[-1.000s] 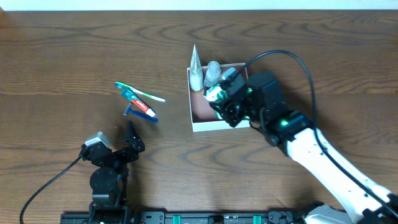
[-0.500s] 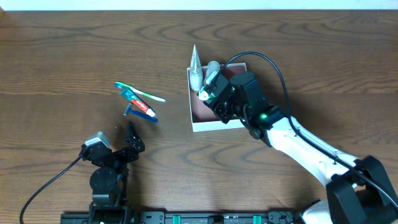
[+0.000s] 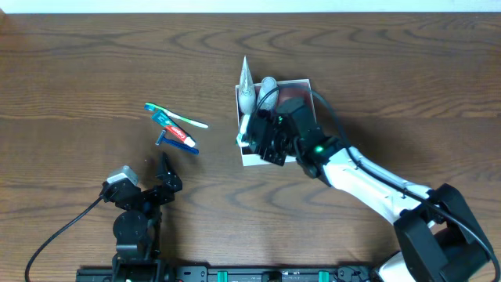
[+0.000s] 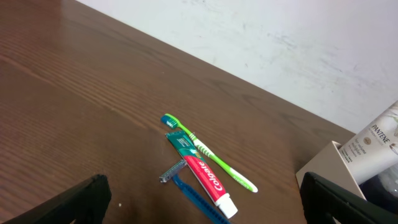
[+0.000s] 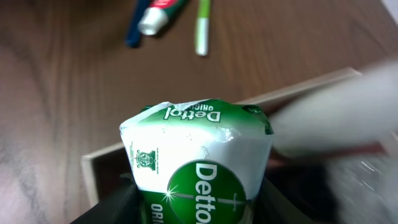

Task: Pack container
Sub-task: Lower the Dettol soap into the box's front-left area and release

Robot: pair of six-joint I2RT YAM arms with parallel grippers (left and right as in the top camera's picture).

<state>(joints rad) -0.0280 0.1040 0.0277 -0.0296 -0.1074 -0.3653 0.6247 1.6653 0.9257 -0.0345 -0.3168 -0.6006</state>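
The container [image 3: 305, 84] is a shallow white-walled box with a reddish-brown inside, at mid table. A white Pantene tube [image 3: 246, 88] and a pale bottle [image 3: 268, 91] lean in its far left corner. My right gripper [image 3: 258, 135] is shut on a green-and-white Dettol soap packet [image 5: 199, 165] and holds it over the container's left part, just inside the left wall [image 5: 92, 171]. My left gripper [image 3: 160, 176] is open and empty at the front left. A green toothbrush [image 4: 208, 151], a red Colgate tube [image 4: 202, 175] and a blue razor [image 4: 189, 190] lie on the table left of the container.
The toothbrush [image 3: 176, 116], toothpaste [image 3: 174, 131] and razor [image 3: 178, 145] lie together between my left gripper and the container. The brown wood table [image 3: 94, 70] runs to a white wall at the back. The right arm stretches in from the front right.
My right gripper has moved left across the container with the soap packet, from its right half to its left wall. The left arm has not moved.
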